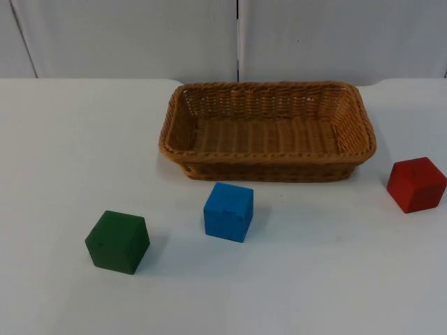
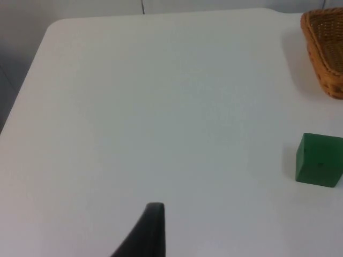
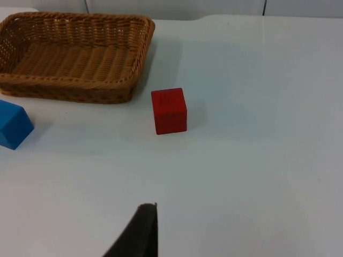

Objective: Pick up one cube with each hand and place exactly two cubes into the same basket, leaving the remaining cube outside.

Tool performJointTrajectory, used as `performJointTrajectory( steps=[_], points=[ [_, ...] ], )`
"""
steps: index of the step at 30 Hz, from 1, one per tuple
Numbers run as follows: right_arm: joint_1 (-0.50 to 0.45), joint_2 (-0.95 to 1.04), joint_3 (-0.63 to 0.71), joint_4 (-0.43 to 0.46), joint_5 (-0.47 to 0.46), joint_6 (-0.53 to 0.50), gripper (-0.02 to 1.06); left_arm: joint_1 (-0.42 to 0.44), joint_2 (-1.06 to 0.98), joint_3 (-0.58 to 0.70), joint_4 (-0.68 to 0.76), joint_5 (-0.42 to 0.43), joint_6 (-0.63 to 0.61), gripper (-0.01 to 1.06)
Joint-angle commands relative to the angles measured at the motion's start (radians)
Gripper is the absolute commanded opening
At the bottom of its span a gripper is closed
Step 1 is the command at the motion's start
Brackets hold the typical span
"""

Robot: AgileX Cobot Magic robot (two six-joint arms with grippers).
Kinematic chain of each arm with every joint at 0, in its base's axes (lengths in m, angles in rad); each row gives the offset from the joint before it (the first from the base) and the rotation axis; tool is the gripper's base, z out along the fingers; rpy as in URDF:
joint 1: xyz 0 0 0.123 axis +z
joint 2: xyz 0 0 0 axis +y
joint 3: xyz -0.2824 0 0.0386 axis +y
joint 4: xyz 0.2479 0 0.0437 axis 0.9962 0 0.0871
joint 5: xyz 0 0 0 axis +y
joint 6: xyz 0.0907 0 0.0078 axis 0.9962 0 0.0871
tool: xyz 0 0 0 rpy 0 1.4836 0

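A brown wicker basket stands at the back middle of the table with nothing in it. In front of it sits a blue cube. A green cube lies to the front left and a red cube sits off the basket's right end. My left gripper hovers over bare table, well apart from the green cube and the basket's corner. My right gripper hangs short of the red cube, with the basket and blue cube beyond. Both arms wait, holding nothing.
The white table top ends at a grey partition wall behind the basket. The table's left edge runs close to the left gripper's side.
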Motion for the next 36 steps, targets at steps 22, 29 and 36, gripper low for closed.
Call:
performJointTrajectory(
  steps=[22, 29, 36],
  points=[
    [-0.006, 0.19, -0.109, -0.004, -0.033, -0.004, 1.05, 0.002, 0.072, -0.037, -0.052, -0.022, -0.004, 1.02],
    [-0.006, 0.226, -0.117, -0.004, -0.048, -0.012, 1.05, 0.002, 0.114, -0.037, -0.083, -0.028, -0.004, 1.02],
    [-0.006, 0.242, -0.117, 0.002, -0.068, -0.012, 1.05, 0.002, 0.183, -0.037, -0.103, -0.056, -0.004, 1.02]
  ],
)
